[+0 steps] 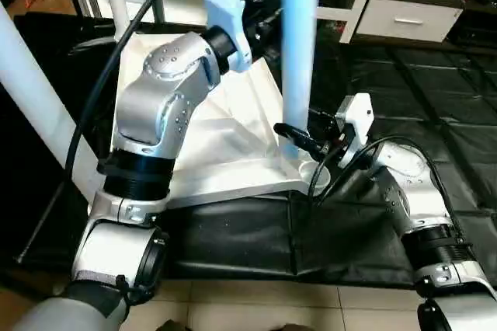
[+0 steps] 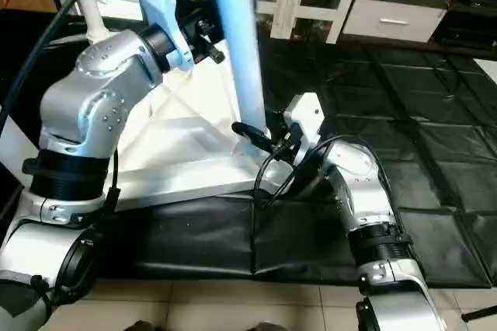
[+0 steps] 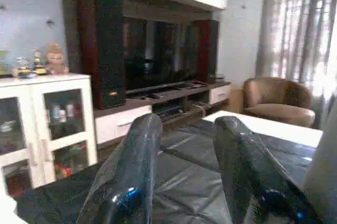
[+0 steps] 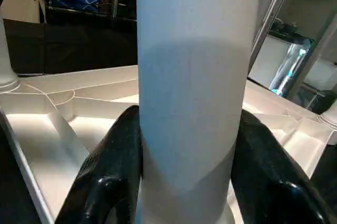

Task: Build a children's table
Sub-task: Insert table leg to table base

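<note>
- Right wrist view: the right gripper point(image 4: 187, 182) has its jaws closed around a white leg point(image 4: 192, 77), one black finger on each side.
- That leg stands upright, long axis vertical, foot beside a corner socket of the upturned table top point(image 1: 233, 137); its upper end is cut off.
- The left gripper point(image 3: 189, 182) is raised, jaws partly open and holding nothing, facing a white cabinet point(image 3: 47, 124).
- No writing is readable.
- The top lies ribs-up on black floor mats point(image 1: 404, 98); the left arm hides part of it.
</note>
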Robot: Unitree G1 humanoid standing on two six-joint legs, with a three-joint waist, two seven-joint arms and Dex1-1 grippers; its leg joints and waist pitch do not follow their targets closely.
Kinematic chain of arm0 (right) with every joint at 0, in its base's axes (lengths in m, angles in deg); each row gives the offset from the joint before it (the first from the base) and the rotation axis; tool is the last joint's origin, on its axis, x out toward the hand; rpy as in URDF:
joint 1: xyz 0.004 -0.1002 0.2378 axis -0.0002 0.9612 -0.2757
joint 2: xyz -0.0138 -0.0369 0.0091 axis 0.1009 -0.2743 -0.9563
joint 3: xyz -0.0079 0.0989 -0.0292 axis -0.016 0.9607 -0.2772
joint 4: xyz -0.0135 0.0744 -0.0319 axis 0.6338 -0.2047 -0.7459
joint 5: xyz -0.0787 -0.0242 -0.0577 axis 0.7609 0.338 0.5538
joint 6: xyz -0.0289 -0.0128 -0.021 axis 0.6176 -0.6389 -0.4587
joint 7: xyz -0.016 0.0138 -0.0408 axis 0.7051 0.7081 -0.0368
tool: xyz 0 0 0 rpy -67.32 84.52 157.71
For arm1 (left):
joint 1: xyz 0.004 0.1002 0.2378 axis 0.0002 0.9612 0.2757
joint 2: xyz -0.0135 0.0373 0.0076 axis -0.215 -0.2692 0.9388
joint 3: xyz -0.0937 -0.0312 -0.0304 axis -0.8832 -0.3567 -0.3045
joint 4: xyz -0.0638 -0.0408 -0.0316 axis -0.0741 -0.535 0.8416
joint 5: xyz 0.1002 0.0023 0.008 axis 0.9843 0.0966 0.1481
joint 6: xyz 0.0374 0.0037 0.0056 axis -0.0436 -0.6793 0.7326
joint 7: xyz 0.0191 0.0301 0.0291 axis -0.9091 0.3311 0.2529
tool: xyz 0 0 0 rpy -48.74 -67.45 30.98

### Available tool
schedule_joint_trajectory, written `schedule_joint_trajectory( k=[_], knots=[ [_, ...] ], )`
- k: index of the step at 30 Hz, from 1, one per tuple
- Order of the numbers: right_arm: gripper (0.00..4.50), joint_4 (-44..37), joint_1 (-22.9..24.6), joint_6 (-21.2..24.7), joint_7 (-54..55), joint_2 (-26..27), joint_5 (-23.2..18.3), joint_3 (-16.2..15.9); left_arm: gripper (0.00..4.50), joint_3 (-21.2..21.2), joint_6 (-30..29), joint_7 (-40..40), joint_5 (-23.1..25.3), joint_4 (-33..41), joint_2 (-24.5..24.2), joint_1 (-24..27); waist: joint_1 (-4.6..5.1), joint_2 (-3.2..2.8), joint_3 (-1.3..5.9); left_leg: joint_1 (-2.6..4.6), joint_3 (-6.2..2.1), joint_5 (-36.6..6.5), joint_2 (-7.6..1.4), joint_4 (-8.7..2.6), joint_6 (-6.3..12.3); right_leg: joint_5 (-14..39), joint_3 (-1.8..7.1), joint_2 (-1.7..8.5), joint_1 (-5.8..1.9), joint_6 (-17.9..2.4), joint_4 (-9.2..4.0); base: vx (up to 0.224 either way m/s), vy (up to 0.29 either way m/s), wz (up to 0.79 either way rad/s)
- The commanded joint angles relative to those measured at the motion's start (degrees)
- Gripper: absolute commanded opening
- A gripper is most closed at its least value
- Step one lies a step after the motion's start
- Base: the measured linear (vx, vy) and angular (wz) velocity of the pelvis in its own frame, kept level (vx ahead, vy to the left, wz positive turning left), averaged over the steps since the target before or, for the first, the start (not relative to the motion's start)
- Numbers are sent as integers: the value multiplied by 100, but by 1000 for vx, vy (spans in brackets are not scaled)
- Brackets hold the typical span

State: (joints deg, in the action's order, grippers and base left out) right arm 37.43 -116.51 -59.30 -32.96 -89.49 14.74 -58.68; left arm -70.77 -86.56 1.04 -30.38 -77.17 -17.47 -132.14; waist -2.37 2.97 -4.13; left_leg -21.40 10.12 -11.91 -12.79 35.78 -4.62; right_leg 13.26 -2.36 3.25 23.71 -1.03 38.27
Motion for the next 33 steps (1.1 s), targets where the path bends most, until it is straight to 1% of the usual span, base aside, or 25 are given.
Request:
schedule_joint_trajectory(
  k=[1, 6, 7, 8, 9, 10, 11, 12, 13, 14, 15, 16, 17, 18, 19, 20, 22, 23, 24, 25, 26, 30, 31, 32, 33],
  knots=[
    [186, 155, -101, 72, 163, -63, 27, 120, 189, 151, -88, -224, -182, 272, 20, -47, -19, 2, 535, 41, 46, 408, -10, -253, 769, -1580, 245, 310, -474, -1894, -312, 0, 0, 0],
    [186, 308, -204, 24, 300, -31, 29, 195, 189, 95, -202, -230, -210, 344, -23, -62, -9, -9, 556, 37, 37, 573, 1, -240, 787, -1880, 240, 295, -483, -1928, -283, 0, 0, 0],
    [186, 368, -335, 156, 484, 54, -181, 420, 189, 35, 9, -105, 60, 78, -175, -46, -9, -25, 557, 39, 35, 590, 4, -238, 795, -1920, 238, 292, -479, -1917, -282, 0, 0, 0],
    [186, 396, -387, 216, 544, 80, -275, 513, 189, 18, 81, -53, 164, -22, -237, -32, 1, -59, 558, 50, 30, 581, 3, -248, 799, -1916, 238, 298, -469, -1919, -291, 0, 0, 0],
    [186, 534, -522, 356, 657, 90, -507, 756, 189, 144, 429, 23, 628, -289, -541, 122, 3, -89, 559, 51, 27, 557, 2, -249, 785, -1902, 238, 298, -471, -1923, -284, 0, 0, 0],
    [186, 637, -614, 444, 727, 92, -660, 920, 189, 249, 652, 75, 938, -451, -763, 238, 16, -58, 567, 54, 28, 473, 9, -253, 744, -1779, 234, 282, -489, -1854, -298, 0, 0, 0],
    [186, 787, -697, 611, 758, 34, -851, 1112, 189, 428, 876, 7, 1227, -588, -1034, 484, 11, -75, 568, 51, 18, 501, 7, -251, 736, -1790, 235, 291, -490, -1831, -289, 0, 0, 0],
    [186, 787, -697, 611, 758, 34, -851, 1112, 189, 428, 876, 7, 1227, -588, -1034, 484, 11, -143, 567, 51, 13, 506, 13, -252, 735, -1793, 235, 287, -484, -1804, -289, 0, 0, 0],
    [186, 890, -752, 713, 766, -13, -958, 1220, 189, 552, 992, -55, 1371, -660, -1202, 634, 34, -124, 567, 38, 25, 501, 24, -253, 709, -1815, 235, 271, -498, -1743, -299, 0, 0, 0],
    [186, 890, -752, 713, 766, -13, -958, 1220, 189, 552, 992, -55, 1371, -660, -1202, 634, 26, -142, 586, 41, 23, 552, 23, -247, 674, -1856, 233, 271, -497, -1732, -284, 0, 0, 0],
    [186, 1013, -776, 921, 690, -109, -1066, 1305, 224, 703, 1067, -294, 1425, -665, -1394, 896, 11, -205, 604, 68, 26, 603, 17, -230, 650, -1954, 231, 275, -478, -1765, -267, 0, 0, 0],
    [186, 1251, -739, 1036, 462, -278, -1091, 1335, 224, 896, 1044, -963, 1233, -513, -1651, 1515, 35, -182, 587, 37, 13, 654, 18, -242, 681, -2040, 227, 274, -485, -1823, -257, 0, 0, 0],
    [186, 1422, -674, 1038, 212, -412, -1027, 1275, 224, 1080, 1080, -1546, 1056, -347, -1834, 2057, 44, -197, 558, 33, 21, 570, 14, -252, 674, -1981, 226, 276, -469, -1856, -277, 0, 0, 0],
    [186, 1484, -648, 1033, 118, -461, -1000, 1249, 224, 1148, 1095, -1764, 990, -284, -1899, 2261, 54, -185, 560, 17, 25, 522, 8, -256, 677, -1958, 229, 283, -472, -1878, -275, 0, 0, 0],
    [186, 1526, -597, 979, -33, -506, -956, 1194, 231, 1229, 1121, -2021, 880, -224, -1933, 2546, 63, -191, 535, 27, 53, 432, 12, -261, 668, -1861, 235, 262, -449, -1857, -295, 0, 0, 0],
    [186, 1482, -528, 990, -192, -513, -936, 1127, 263, 1416, 1168, -2229, 830, -206, -1937, 2819, 76, -214, 554, 31, 49, 494, 1, -250, 706, -1959, 232, 265, -437, -1882, -276, 0, 0, 0],
    [186, 1482, -523, 1014, -221, -503, -915, 1127, 267, 1523, 1245, -2317, 841, -240, -1952, 2896, 81, -210, 549, 30, 47, 509, -9, -245, 810, -1980, 218, 266, -406, -1906, -278, 0, 0, 0],
    [186, 1512, -509, 951, -307, -514, -823, 1058, 267, 1708, 1283, -2471, 849, -264, -1983, 2981, 97, -188, 495, 16, 54, 297, -12, -263, 811, -1672, 217, 271, -389, -1914, -311, 0, 0, 0],
    [186, 1569, -525, 852, -321, -505, -742, 1020, 272, 1849, 1371, -2479, 915, -348, -1939, 3023, 101, -190, 473, 21, 54, 150, -19, -279, 783, -1440, 216, 280, -382, -1901, -335, 0, 0, 0],
    [186, 1581, -537, 840, -332, -496, -743, 1024, 302, 1863, 1416, -2450, 951, -389, -1906, 3027, 111, -175, 425, 42, 64, -157, -28, -300, 690, -934, 227, 289, -369, -1839, -387, 0, 0, 0],
    [186, 1602, -557, 821, -351, -482, -744, 1032, 311, 1887, 1490, -2402, 1012, -457, -1851, 3033, 120, -172, 418, 47, 62, -255, -32, -308, 604, -678, 238, 293, -377, -1783, -404, 0, 0, 0],
    [186, 1611, -680, 802, -488, -405, -843, 1071, 323, 1765, 1876, -2095, 1257, -736, -1595, 2926, 153, -173, 412, 39, 57, -309, -23, -313, 503, -460, 242, 288, -385, -1667, -429, 0, 0, 0],
    [186, 1560, -700, 785, -600, -363, -864, 1047, 343, 1732, 2094, -1975, 1362, -896, -1498, 2788, 164, -166, 400, 19, 48, -248, -18, -318, 535, -524, 240, 285, -384, -1636, -427, 0, 0, 0],
    [186, 1503, -673, 800, -666, -357, -855, 1008, 356, 1783, 2138, -2027, 1391, -912, -1517, 2733, 166, -158, 405, 32, 48, -223, -17, -313, 575, -582, 241, 288, -377, -1633, -426, 0, 0, 0],
    [186, 1476, -658, 806, -698, -357, -852, 987, 355, 1813, 2145, -2061, 1406, -909, -1534, 2713, 171, -139, 395, 16, 45, -187, -18, -318, 591, -614, 240, 292, -383, -1632, -417, 0, 0, 0]
  ],
)
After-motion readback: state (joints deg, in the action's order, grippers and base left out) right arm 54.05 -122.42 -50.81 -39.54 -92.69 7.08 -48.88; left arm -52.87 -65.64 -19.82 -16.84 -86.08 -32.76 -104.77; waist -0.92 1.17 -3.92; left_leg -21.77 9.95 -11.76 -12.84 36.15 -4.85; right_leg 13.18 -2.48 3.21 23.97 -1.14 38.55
